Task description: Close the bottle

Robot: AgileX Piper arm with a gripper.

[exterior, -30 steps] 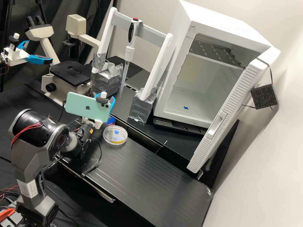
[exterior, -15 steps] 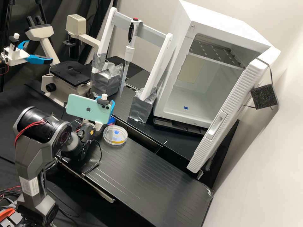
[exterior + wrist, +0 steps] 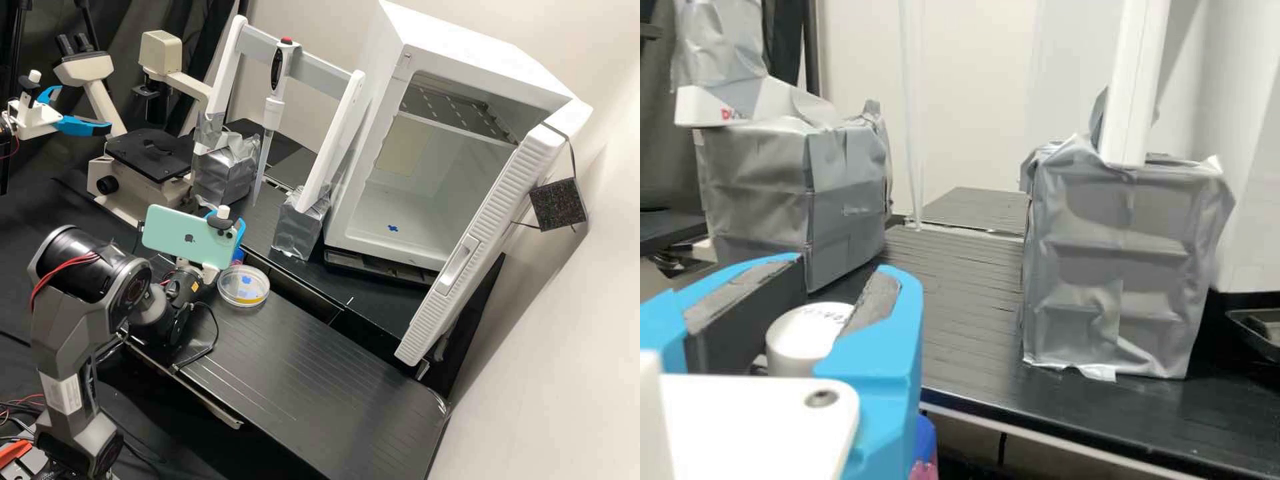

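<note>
1. Stands bent at the elbow (image 3: 83,267) in the high view, angling the gripper (image 3: 239,233) toward one o'clock.
2. Pinches the white cap (image 3: 800,340) between blue fingers (image 3: 880,360).
3. Hangs near the clear dish (image 3: 228,297), at its twelve o'clock.

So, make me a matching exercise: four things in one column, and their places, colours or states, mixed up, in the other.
1. phone | A. on the black bench
2. clear dish | B. at the gripper
3. white cabinet | C. pale green
4. white cap | D. door open

Right pairs: 1-C, 2-A, 3-D, 4-B.
</note>
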